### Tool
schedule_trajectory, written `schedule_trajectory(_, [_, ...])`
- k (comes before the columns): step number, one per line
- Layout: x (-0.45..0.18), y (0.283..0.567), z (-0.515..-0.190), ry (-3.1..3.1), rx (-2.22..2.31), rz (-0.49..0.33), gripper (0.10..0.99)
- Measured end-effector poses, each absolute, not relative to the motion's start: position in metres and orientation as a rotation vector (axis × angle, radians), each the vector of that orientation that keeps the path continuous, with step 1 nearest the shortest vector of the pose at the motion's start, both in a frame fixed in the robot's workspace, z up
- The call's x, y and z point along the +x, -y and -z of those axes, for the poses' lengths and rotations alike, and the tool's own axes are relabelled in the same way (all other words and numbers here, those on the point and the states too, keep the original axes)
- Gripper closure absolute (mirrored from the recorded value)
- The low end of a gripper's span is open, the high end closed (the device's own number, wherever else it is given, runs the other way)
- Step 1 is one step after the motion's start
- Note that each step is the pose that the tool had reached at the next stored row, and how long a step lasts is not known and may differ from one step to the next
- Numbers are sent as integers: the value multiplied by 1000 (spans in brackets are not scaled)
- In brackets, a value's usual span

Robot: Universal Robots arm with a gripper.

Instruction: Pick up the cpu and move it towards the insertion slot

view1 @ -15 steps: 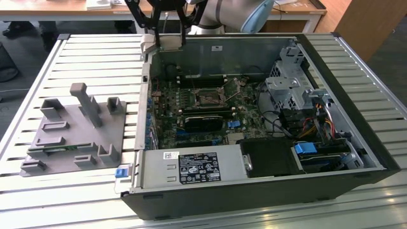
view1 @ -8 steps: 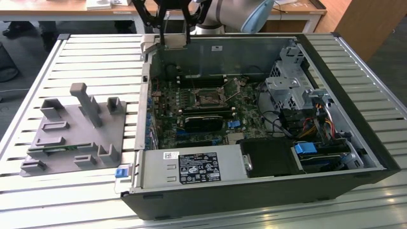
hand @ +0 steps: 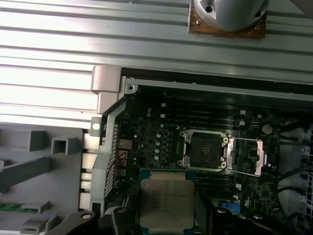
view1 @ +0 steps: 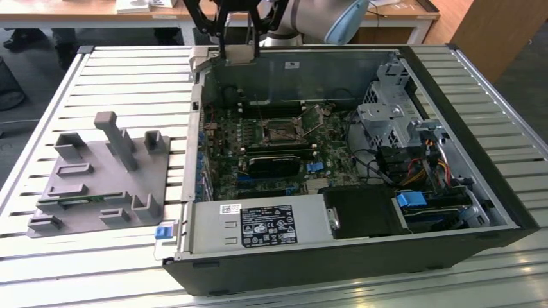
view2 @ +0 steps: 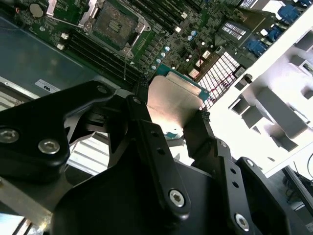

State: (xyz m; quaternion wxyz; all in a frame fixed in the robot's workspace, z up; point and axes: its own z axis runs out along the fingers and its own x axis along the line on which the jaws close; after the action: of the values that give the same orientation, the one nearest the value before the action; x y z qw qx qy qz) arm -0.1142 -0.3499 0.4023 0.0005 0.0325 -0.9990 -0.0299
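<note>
Exterior view first: we see the slatted worktop [view1: 120, 77] carrying the opened computer case [view1: 342, 256], with a grey plastic fixture [view1: 94, 176] at that view's left. Our gripper [view1: 240, 58] hangs above the case's far wall. Its fingers [view2: 146, 132] are clamped on the cpu [hand: 166, 199], held well above the insertion slot [hand: 205, 149].

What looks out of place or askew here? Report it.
Nothing stands out. The gripper holds the cpu flat and square between its fingers, above the open computer case. The insertion slot sits open and empty, with no visible damage.
</note>
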Motion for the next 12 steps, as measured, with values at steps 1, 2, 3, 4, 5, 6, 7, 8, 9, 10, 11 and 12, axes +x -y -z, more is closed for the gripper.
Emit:
schedule_trajectory(1, [-114,349,-402,3137,102,94,549])
schedule_trajectory(2, [-113,349,-402,3137,102,94,549])
schedule_trajectory(3, [-113,348,-402,3137,102,94,549])
schedule_trajectory(4, [-112,348,-402,3137,102,94,549])
schedule_trajectory(5, [-112,347,-402,3137,102,94,549])
schedule_trajectory(6, [-111,347,-402,3137,102,94,549])
schedule_trajectory(7, [-110,347,-402,3138,102,94,549])
schedule_trajectory(8, [-110,346,-402,3137,102,94,549])
schedule_trajectory(9, [-109,346,-402,3137,102,94,549])
schedule_trajectory(10, [-109,346,-402,3137,102,94,549])
schedule_trajectory(11, [-108,345,-402,3137,102,94,549])
schedule_trajectory(12, [-108,345,-402,3137,102,94,549])
